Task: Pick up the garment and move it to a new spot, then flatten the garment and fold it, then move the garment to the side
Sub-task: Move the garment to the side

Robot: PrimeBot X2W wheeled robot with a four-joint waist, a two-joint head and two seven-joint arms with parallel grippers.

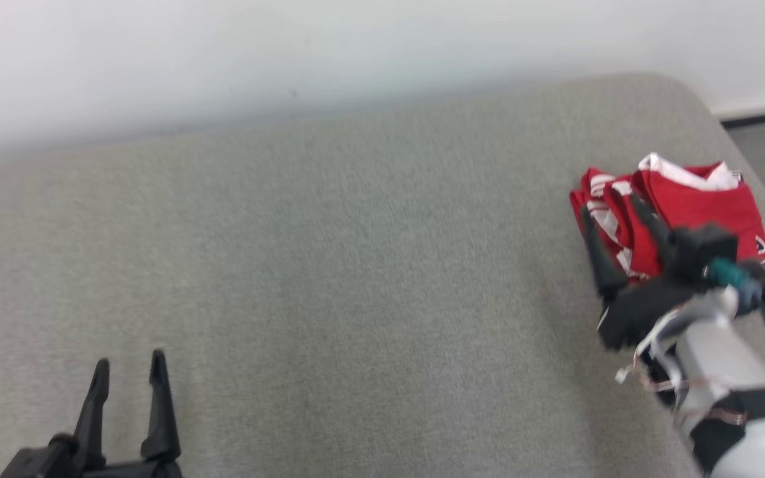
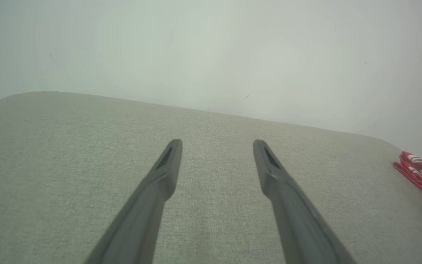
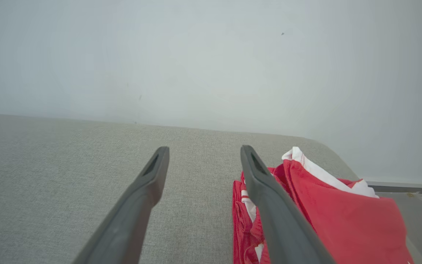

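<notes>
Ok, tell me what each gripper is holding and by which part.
Nothing is held. Left gripper open over the bare grey surface; right gripper open at the edge of the red garment, not gripping it.

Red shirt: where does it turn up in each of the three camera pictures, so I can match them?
Head view: the red shirt lies at the right, near the grey fabric surface's far right corner, partly behind the right gripper.
Left wrist view: a sliver of the shirt at the right edge.
Right wrist view: lower right, beside one finger.
Shared landmark: the surface's rounded corner against the pale wall.
</notes>
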